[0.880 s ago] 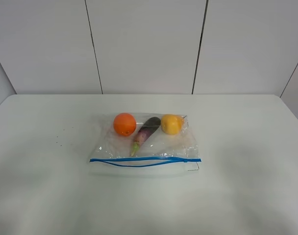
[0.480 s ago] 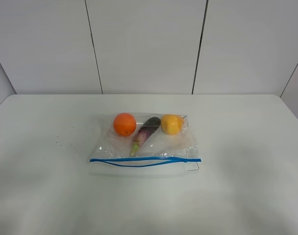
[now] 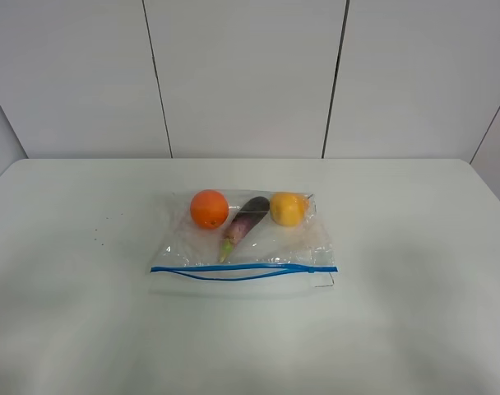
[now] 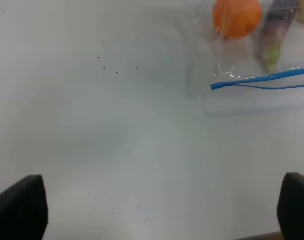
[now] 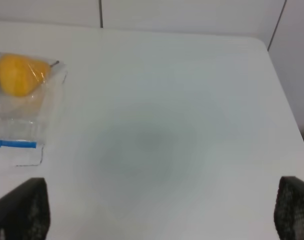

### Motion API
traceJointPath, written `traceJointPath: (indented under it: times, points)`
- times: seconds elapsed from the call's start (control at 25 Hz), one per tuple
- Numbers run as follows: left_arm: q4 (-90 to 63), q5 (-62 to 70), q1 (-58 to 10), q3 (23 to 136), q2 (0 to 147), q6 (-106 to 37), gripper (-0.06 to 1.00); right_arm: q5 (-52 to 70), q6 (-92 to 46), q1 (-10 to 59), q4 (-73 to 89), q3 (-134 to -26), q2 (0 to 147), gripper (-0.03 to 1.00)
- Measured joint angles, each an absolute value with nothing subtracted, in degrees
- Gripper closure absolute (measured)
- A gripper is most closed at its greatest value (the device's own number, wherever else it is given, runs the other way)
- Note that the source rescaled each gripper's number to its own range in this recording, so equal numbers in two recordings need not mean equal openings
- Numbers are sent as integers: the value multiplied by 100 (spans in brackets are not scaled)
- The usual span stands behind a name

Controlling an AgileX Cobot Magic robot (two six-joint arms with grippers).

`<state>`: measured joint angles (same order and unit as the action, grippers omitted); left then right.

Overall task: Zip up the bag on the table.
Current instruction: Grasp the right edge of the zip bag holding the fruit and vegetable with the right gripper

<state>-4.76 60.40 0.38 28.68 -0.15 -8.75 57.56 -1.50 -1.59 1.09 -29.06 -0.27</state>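
The clear bag lies flat in the middle of the white table. An orange, a purple eggplant and a yellow fruit show through it. Its blue zipper strip runs along the near edge, and its two lines part toward the left. No gripper shows in the exterior view. The left gripper is open, its fingertips wide apart above bare table, short of the bag's left corner. The right gripper is open, to the right of the bag's right end.
A few small dark specks mark the table left of the bag. A panelled white wall rises behind the table's far edge. The table's right edge shows in the right wrist view.
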Motion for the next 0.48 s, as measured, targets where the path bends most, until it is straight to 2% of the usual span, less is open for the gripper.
traceJointPath:
  times: [0.16,0.28,0.48]
  points:
    - [-476,6040,38,2868,-15,-875,-6,5020,428,-159,69,-3254,404,-3]
    - [-476,6040,38,2868,-15,-875,-6,4872,476,-159,312,-3419,1560,-3]
    - [-476,6040,38,2868,-15,-875,-6,4405,-825,-159,2127,-3637,3767,-3]
